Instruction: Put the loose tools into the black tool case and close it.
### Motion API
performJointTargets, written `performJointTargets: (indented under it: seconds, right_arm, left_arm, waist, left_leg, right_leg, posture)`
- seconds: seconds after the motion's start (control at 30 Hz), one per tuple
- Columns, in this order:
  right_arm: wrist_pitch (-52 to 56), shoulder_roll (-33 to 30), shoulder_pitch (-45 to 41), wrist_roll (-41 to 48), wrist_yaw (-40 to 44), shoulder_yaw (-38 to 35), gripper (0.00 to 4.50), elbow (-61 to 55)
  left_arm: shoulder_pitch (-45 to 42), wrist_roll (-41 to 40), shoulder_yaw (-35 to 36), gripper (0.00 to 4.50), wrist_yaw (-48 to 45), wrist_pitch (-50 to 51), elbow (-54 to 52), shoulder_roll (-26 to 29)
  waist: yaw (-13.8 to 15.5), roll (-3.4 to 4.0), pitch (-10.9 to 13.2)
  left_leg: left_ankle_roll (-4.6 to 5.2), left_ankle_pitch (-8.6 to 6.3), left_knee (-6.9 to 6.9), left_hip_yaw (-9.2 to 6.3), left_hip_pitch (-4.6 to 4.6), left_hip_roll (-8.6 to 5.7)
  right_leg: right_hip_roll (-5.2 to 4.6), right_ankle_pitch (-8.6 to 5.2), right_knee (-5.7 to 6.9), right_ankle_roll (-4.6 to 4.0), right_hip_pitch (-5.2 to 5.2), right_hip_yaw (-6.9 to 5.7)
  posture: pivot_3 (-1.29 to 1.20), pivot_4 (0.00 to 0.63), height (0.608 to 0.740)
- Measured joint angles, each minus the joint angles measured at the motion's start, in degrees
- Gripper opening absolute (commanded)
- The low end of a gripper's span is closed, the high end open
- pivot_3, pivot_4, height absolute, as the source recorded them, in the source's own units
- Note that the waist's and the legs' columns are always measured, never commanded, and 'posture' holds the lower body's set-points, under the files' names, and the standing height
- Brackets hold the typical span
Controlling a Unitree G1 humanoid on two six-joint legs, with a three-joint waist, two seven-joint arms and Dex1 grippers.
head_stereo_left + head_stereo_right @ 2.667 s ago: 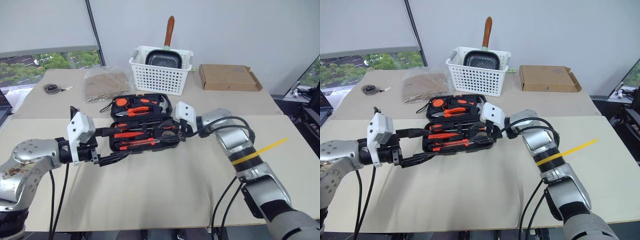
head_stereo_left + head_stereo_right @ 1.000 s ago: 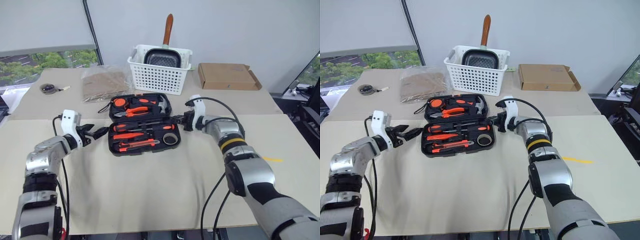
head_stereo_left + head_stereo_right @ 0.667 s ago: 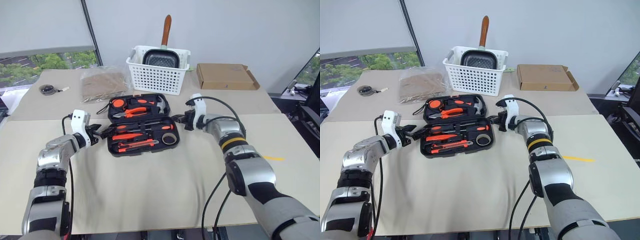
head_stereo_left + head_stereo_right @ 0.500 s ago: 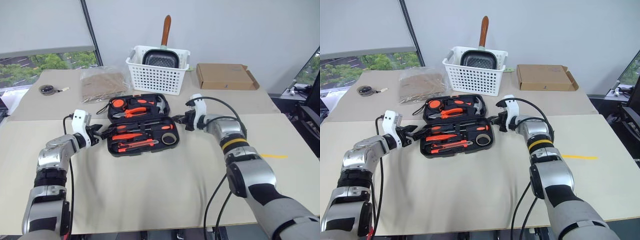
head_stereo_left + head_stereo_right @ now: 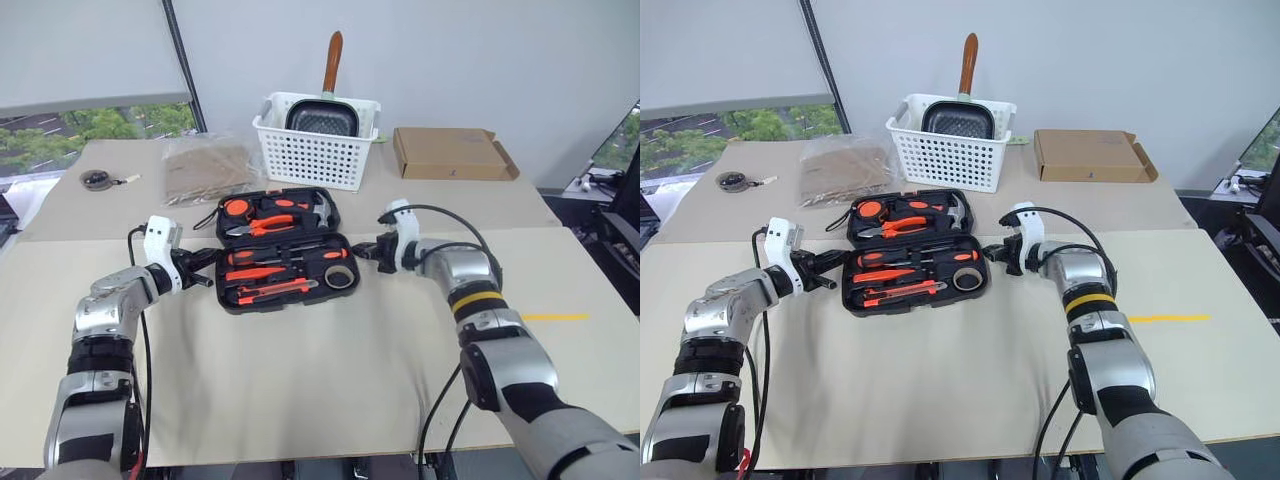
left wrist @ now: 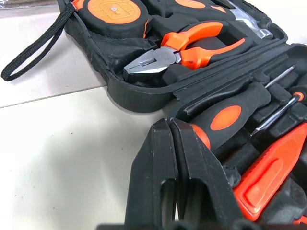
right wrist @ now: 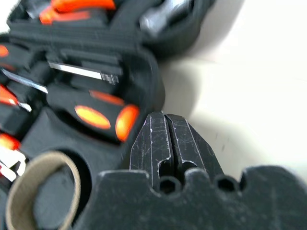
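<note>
Two grippers are seen flanking the black hinged moulded-plastic tool case, which lies open at the centre of the frame on the beige table. The left gripper is clenched on nothing, its tips just off the case's left edge beside the end of a black-and-orange screwdriver handle. The right gripper is likewise pressed shut and empty, its tips just beside the case's right edge near the greyish tape ring.

The tools appear to be seated already: orange-handled screwdrivers and an orange utility knife are lodged in the near half, while orange-handled pliers and a round orange-and-black tape measure are held in the far half. No loose tool can be made out on the table near the case, so the closing step is judged to be what remains.

The case's long axis runs left to right across the frame, with the hinge line between its two halves. The far half lies beyond both sets of jaws, so it would have to be folded toward the camera; both arms are about equally near.

Farther back, a white slotted plastic basket holding a wooden-handled pan is seen at upper centre, and a flat brown cardboard box at upper right.
</note>
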Motion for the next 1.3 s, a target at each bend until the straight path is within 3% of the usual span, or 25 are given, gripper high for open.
performJointTargets:
  seconds: [0.33,0.6,0.8,1.07,1.3]
  right_arm:
    - [-6.88,1.27,-0.29,-0.25,-6.63,-1.83,0.00,3.62]
    - [-8.89,2.09,2.77,-0.46,-1.22,-1.15,0.00,2.08]
    - [0.21,-0.25,11.06,0.98,2.30,0.94,0.00,-13.21]
    - [19.65,-3.54,25.66,6.25,1.09,1.76,0.00,-45.45]
    - [28.17,-5.52,32.34,9.84,-0.77,1.42,0.00,-58.52]
  left_arm:
    - [2.28,-0.12,0.24,0.03,-0.33,0.17,-3.27,-0.63]
    - [4.34,-0.12,0.22,0.03,-0.90,0.20,-6.40,-1.12]
    - [7.10,-0.35,-1.23,0.03,-3.94,0.18,-11.60,-1.73]
    - [12.16,-0.42,-3.28,0.03,-5.74,1.31,-18.73,-2.18]
    - [14.94,-0.65,-3.49,0.03,-6.11,2.79,-23.21,-2.15]
  waist:
    - [0.05,0.00,0.00]
    - [0.25,0.01,-0.01]
    - [0.24,0.07,-0.04]
    - [-0.02,0.17,-0.09]
    - [0.28,0.19,-0.10]
  left_leg:
    - [0.07,-0.05,-0.02,0.03,-0.03,-0.06]
    - [0.13,-0.09,-0.02,0.00,-0.03,-0.08]
    - [0.16,-0.12,-0.05,0.00,-0.07,-0.08]
    - [0.47,-0.46,-0.08,-0.01,0.15,0.07]
    - [0.47,-0.46,-0.06,-0.03,0.19,0.07]
  right_leg:
    - [-0.07,-0.01,-0.05,0.01,0.01,-0.01]
    - [-0.08,-0.02,-0.05,0.03,0.05,-0.01]
    - [-0.09,0.03,-0.02,-0.04,0.05,-0.01]
    - [-0.04,-0.15,-0.11,0.18,0.03,0.02]
    - [-0.05,-0.18,-0.17,0.14,0.07,0.04]
  posture:
    - [0.00,0.150,0.700]
    - [0.00,0.150,0.700]
    - [0.00,0.150,0.700]
    - [0.00,0.150,0.700]
    - [0.00,0.150,0.700]
